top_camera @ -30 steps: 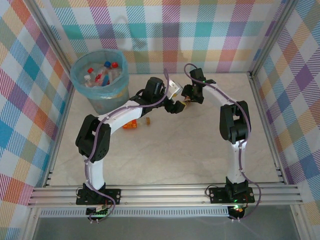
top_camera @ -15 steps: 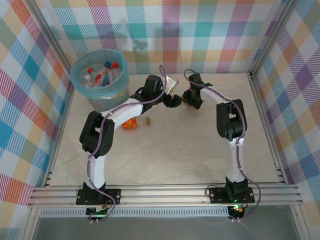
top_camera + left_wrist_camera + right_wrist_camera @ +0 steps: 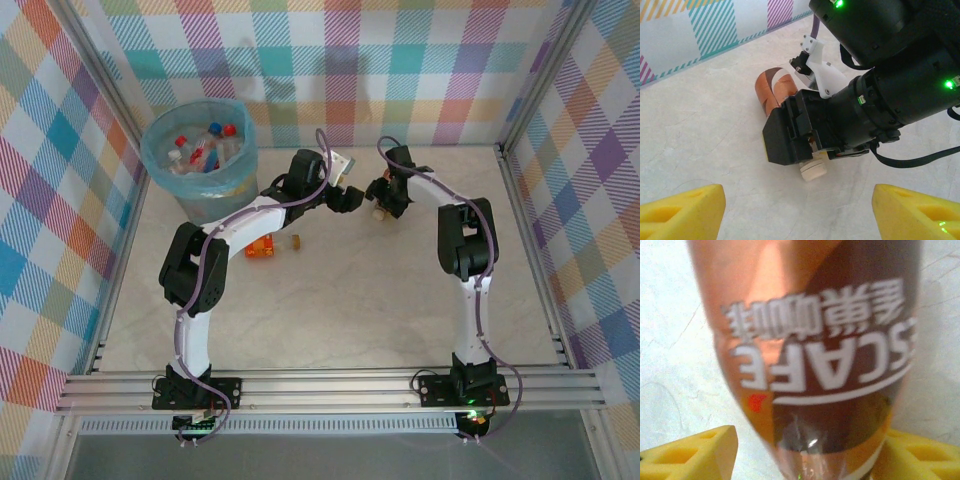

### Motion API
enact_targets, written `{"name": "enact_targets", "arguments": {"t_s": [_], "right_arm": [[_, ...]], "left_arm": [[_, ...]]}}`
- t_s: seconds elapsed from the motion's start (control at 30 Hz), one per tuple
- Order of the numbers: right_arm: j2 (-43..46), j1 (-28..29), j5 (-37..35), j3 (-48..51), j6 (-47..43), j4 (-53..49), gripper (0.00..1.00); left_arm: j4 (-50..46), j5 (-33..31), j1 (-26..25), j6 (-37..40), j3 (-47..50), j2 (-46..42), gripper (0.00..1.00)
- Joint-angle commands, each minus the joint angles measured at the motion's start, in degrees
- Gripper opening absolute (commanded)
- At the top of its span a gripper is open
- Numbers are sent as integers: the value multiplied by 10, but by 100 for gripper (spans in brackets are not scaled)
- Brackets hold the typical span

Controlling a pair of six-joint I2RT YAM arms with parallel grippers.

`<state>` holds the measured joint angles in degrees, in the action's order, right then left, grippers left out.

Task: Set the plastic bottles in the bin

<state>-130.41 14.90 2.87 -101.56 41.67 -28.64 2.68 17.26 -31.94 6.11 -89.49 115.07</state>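
A brown-labelled coffee bottle [image 3: 776, 89] with a cream cap [image 3: 813, 170] lies on the table. My right gripper [image 3: 805, 452] stands over it, open, with a yellow finger on each side. The right finger touches the bottle [image 3: 815, 340] and a narrow gap shows at the left finger [image 3: 695, 452]. My left gripper [image 3: 797, 215] hovers just left of it, open and wide, nothing between its fingers. An orange bottle [image 3: 262, 247] lies under the left arm. The bin [image 3: 200, 190], lined in light blue, stands at the back left with several bottles [image 3: 205, 145] inside.
The checked back wall runs close behind both grippers [image 3: 350, 197]. The left forearm [image 3: 250, 215] arches between the bin and the orange bottle. Bare tabletop [image 3: 340, 300] stretches toward the near rail.
The right gripper has dropped down and slightly toward the near rail over the brown bottle. The left gripper has pulled back a little toward the wall, staying beside it.
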Motion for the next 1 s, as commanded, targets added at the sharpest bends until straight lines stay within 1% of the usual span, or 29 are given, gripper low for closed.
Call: {"name": "enact_targets", "arguments": {"t_s": [0.0,0.1,0.23,0.27,0.3,0.37,0.4,0.47,0.5,0.57,0.73,0.83,0.97], "right_arm": [[-27,-5,9,22,3,3,62],[-22,-6,7,32,3,12,55],[1,-9,9,63,8,34,52],[12,-8,10,77,9,43,51],[23,-9,13,90,7,52,47],[45,-9,20,113,3,65,42],[57,-10,23,126,2,72,42],[80,-9,29,156,1,88,41],[92,-10,34,173,4,97,41],[115,-8,47,204,9,114,37],[175,-6,81,275,24,135,36],[216,1,88,315,26,143,36],[275,16,87,366,25,158,36]], "left_arm": [[-19,2,4,-19,-11,-40,77],[-21,-2,4,-29,-2,-56,77],[-43,-21,4,-53,4,-79,78],[-66,-31,5,-65,-6,-82,79],[-106,-36,7,-79,-23,-78,81],[-207,-55,14,-118,-76,-64,81],[-247,-60,20,-143,-98,-57,81],[-275,-42,31,-186,-102,-57,81],[-269,-32,35,-205,-90,-63,80],[-247,-24,36,-233,-54,-82,80],[-191,-2,36,-303,42,-137,78],[-169,-6,36,-317,83,-169,78],[-172,-19,36,-314,107,-210,78]]}}
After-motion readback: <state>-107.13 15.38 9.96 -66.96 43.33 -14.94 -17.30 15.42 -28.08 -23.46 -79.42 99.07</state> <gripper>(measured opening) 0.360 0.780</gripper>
